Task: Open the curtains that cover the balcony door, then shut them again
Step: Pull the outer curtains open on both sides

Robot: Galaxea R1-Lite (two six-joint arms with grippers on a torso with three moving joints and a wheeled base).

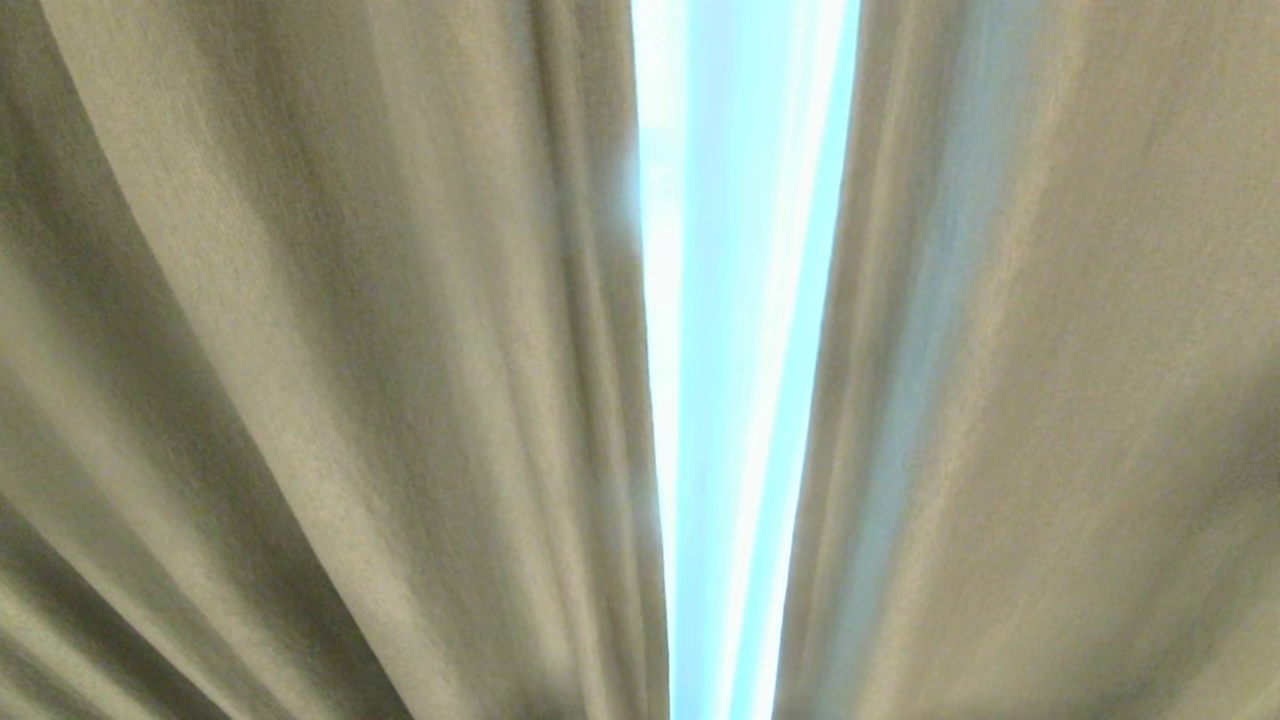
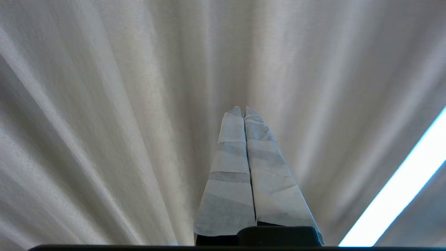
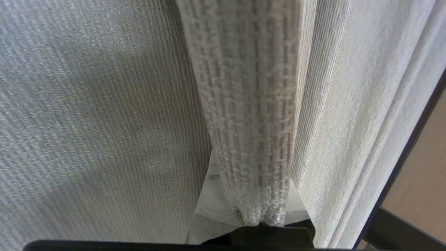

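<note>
- Left fingers (image 2: 244,115) pressed flat together, tape-wrapped, holding nothing, tips pointing at pleated cloth just ahead; contact with the cloth impossible to tell.
- Right fingers (image 3: 256,212) clamped on a gathered fold of the curtains (image 3: 251,104), the coarse weave bunched into a thick vertical rope running up from between the wrapped pads (image 3: 209,202).
- Seen from the head: curtains as two cream-beige panels filling nearly the whole view, left panel (image 1: 330,360) and right panel (image 1: 1050,380), both falling in long pleats.
- Between the two panels, a narrow bright gap (image 1: 740,350), wider toward the top and narrowing toward the bottom, glowing pale blue-white; nothing sharp to be made out through it.
- No arm and no fingers visible from the head.
- In the left wrist view, pleats fanning out around the closed fingers, with the same bright strip (image 2: 400,188) cutting slantwise across one corner, well apart from the fingertips.
- In the right wrist view, smooth flat curtain cloth to one side of the gripped fold and softer pleats to the other.
- Past those pleats, a thick black frame edge (image 3: 407,153) running slantwise, a beige surface (image 3: 425,181) beyond it.
- Hemmed inner edge of the left panel bordering the gap, slightly shadowed against the light.
</note>
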